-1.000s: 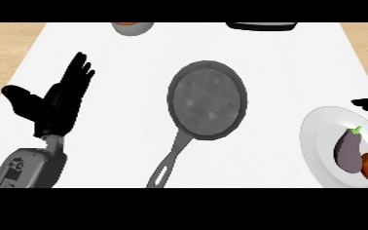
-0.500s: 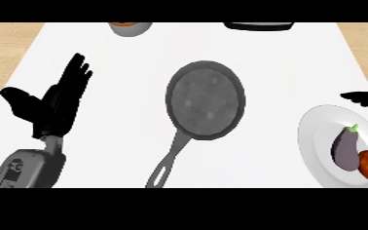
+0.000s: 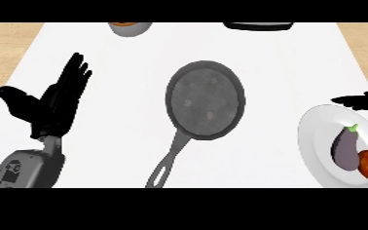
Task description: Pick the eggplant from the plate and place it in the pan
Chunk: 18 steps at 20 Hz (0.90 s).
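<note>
While the eggplant lies on the white plate at the right edge of the view, its green stem pointing up the picture, nothing grasps it. An orange-red thing sits just beside its lower end on the same plate, cut off by the edge. Just above the plate's upper rim, dark fingertips of the right hand reach in from the right edge, near the eggplant but apart from it; too little of this hand shows to tell whether it is released or clenched. To the left of the plate, mid-desk, lies the grey pan, its bowl bare and its handle running down and to the left. Well apart from the eggplant, at the far left, the left hand rests released, fingers straight and pointing up, thumb out to the left, grasping nothing. On the white desk, a bowl and a dark object are cut off at the top edge
</note>
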Each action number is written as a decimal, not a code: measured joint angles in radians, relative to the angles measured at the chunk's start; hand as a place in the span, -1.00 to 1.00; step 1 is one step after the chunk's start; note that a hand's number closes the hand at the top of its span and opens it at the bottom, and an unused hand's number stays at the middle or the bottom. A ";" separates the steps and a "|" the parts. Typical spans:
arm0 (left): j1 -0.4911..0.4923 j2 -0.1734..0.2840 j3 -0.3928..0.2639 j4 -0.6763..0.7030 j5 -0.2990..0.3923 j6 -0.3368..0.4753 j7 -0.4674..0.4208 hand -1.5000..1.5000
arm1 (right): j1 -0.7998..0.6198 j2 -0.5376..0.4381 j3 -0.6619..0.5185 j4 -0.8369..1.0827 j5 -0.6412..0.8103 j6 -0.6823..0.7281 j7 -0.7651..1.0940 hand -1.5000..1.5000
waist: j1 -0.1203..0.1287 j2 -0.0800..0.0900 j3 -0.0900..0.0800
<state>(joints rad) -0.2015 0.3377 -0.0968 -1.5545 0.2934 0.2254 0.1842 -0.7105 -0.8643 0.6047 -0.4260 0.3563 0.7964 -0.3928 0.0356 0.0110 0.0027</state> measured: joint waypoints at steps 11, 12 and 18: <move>0.005 -0.015 0.015 0.019 -0.011 -0.019 -0.014 0.00 | 0.010 0.106 0.039 0.110 0.049 -0.071 -0.063 -1.00 | -0.004 0.001 0.000; 0.002 -0.016 0.016 0.017 -0.015 -0.017 -0.011 0.00 | 0.014 0.105 0.041 0.115 0.052 -0.078 -0.078 -1.00 | -0.005 0.000 0.000; 0.003 -0.024 0.016 0.009 -0.028 -0.019 -0.003 0.00 | 0.011 0.142 0.030 0.175 0.057 -0.113 -0.096 -1.00 | -0.009 -0.007 -0.012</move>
<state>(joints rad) -0.1982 0.3140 -0.0804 -1.5451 0.2659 0.2066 0.1817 -0.7000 -0.7222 0.6345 -0.2512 0.4132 0.6835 -0.4888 0.0270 0.0043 -0.0092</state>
